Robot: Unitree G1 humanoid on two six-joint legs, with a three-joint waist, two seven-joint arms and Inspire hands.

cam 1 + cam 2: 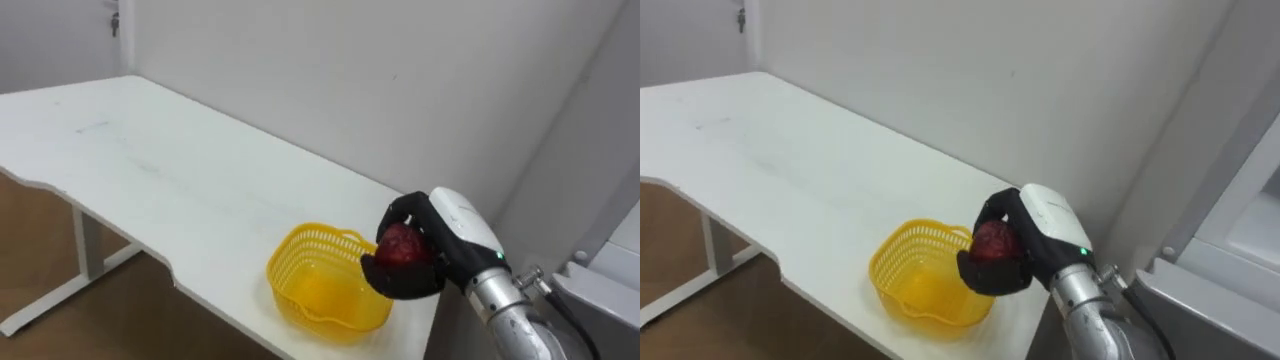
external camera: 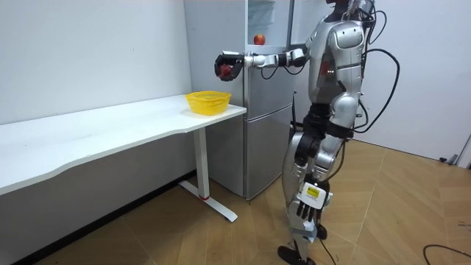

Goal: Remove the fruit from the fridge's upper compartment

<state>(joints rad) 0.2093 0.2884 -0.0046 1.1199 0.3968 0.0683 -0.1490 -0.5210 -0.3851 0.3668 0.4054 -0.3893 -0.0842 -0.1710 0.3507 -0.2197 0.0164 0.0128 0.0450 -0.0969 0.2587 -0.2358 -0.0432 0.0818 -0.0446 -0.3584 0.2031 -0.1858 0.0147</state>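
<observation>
You hold a red fruit (image 1: 402, 245) in the right robot hand (image 1: 445, 240), beside the fridge (image 2: 257, 132).
Its fingers curl tightly round the fruit; a yellow basket (image 1: 320, 290) sits below and slightly left of that robot hand on the white worktop (image 1: 150, 160). Your left robot hand (image 2: 307, 210) hangs low.

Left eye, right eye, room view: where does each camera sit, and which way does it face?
Left eye view: on the robot's head, looking down at the white table and yellow basket; the right hand shows, fingers curled round a red fruit.
Right eye view: beside it on the head, same scene, same hand.
Room view: standing off in the room, facing the whole robot side-on by the fridge; left hand hangs low.
Shared: basket, fruit, table, right hand.
</observation>
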